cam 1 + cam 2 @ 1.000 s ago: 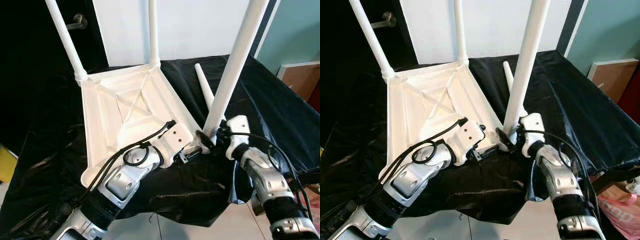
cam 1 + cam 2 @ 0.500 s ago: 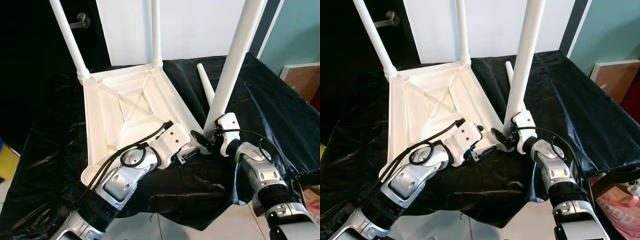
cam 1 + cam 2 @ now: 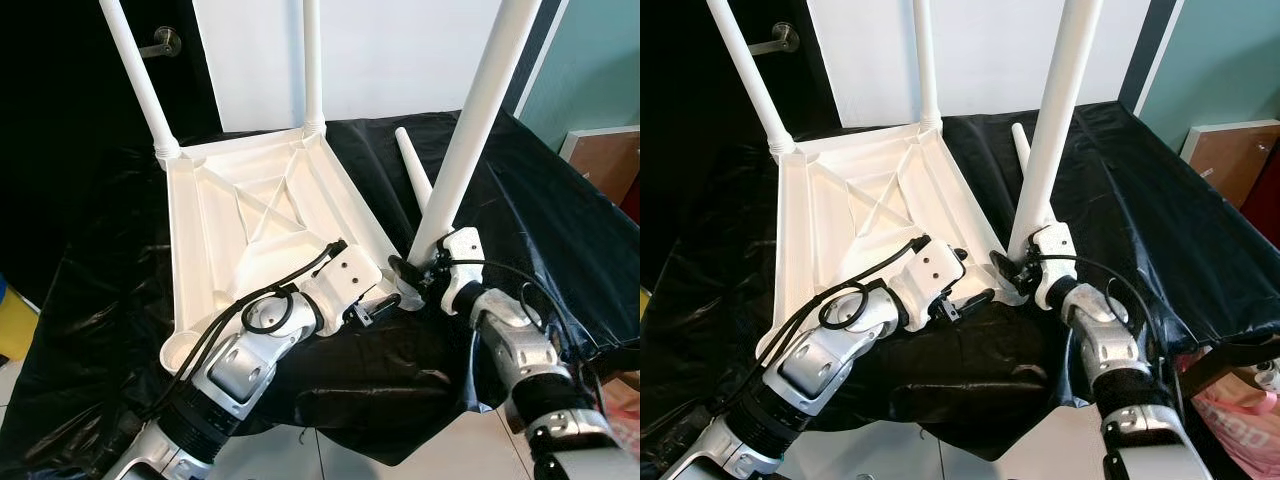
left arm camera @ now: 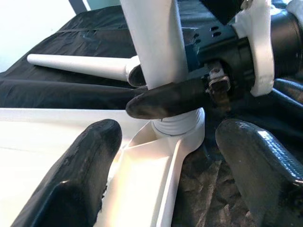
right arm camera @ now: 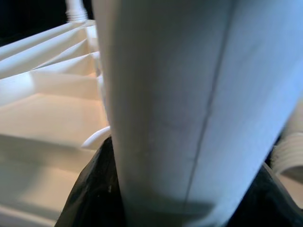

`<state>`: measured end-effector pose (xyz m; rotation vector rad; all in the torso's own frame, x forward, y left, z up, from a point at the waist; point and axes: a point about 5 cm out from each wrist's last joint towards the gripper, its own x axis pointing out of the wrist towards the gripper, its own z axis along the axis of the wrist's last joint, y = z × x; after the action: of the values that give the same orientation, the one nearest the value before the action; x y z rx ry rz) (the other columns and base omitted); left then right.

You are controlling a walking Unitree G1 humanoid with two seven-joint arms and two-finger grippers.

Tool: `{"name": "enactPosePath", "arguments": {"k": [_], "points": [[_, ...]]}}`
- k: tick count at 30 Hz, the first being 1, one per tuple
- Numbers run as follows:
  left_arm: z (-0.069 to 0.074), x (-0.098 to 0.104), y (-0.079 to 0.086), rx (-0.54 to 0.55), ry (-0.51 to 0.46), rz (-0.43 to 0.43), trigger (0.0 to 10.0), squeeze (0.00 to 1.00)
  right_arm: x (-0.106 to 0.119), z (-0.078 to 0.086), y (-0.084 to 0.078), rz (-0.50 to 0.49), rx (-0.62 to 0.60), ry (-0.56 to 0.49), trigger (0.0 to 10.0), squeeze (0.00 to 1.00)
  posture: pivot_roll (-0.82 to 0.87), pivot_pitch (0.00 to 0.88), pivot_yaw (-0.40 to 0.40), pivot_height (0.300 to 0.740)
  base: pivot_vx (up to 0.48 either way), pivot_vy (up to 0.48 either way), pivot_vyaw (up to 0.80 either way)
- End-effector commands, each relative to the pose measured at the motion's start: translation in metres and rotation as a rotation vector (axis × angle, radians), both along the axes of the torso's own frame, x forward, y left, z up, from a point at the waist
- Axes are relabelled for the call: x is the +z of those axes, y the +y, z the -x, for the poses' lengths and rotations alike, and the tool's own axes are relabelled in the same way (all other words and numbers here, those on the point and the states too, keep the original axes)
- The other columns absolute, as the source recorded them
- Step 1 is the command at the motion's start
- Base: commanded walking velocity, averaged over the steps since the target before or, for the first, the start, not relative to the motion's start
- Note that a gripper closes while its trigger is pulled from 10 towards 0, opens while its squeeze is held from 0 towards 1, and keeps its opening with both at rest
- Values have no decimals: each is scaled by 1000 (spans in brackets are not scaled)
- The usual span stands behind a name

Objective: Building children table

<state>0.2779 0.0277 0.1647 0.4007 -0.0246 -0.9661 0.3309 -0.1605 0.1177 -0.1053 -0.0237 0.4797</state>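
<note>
Table leg (image 3: 468, 140) gripped by right end effector (image 3: 412, 274).

Black plastic sheet (image 3: 560, 210), door handle (image 3: 160, 42), white wall (image 3: 400, 50), wooden board (image 3: 605, 160)

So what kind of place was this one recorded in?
Probably a room in a home, used as an assembly spot: a door with a lever handle, a white wall, and a surface draped in black plastic sheeting holding the upturned white table.
</note>
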Motion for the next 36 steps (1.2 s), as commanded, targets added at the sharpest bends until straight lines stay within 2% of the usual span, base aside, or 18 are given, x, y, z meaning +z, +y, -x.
{"name": "enactPosePath", "arguments": {"k": [1,9,12,14,16,22,23,29,31,33,34,35,36], "points": [[0,-1,1,-20,4,-18,10000,0,-17,5,-1,10,-57,76,10000,0,-132,28,1,740,0,0,0],[-2,-2,2,-12,7,-21,10000,0,-20,12,6,-49,-327,84,10000,0,-142,32,5,740,0,0,0],[-2,-2,2,-12,7,-21,10000,0,-20,12,6,-49,-327,84,10000,0,-142,32,5,740,0,0,0],[-3,-3,3,-3,11,-27,10000,0,-21,15,16,-80,-401,74,10000,0,-147,33,12,740,0,0,0],[-7,-4,7,11,33,-26,10000,0,-21,19,24,-95,-419,66,10000,0,-147,34,14,740,0,0,0],[-9,-6,9,23,66,-18,10000,0,-20,21,26,-95,-422,58,10000,0,-147,34,18,740,0,0,0],[-12,-7,12,37,85,-18,10000,0,-18,23,24,-102,-421,43,10000,1000,-148,35,22,740,0,0,0],[-21,-13,21,94,121,-41,10000,0,-10,27,17,-132,-414,-1,10000,1000,-146,36,24,740,0,0,0],[-35,-22,35,176,143,-138,10000,0,-11,35,12,-123,-405,-12,10000,1000,-139,38,24,740,0,0,0],[-35,-22,35,176,143,-138,10000,0,-11,35,12,-123,-405,-12,10000,1000,-139,38,24,740,0,0,0],[-39,-26,39,205,148,-170,10000,0,-13,37,11,-117,-404,-8,10000,569,-139,38,24,740,0,0,0],[-42,-28,42,225,155,-188,10000,0,-14,39,10,-111,-401,-4,10000,192,-139,38,24,740,0,0,0],[-42,-28,42,225,155,-188,10000,0,-14,39,10,-111,-401,-4,10000,192,-139,38,24,740,0,0,0]]}}
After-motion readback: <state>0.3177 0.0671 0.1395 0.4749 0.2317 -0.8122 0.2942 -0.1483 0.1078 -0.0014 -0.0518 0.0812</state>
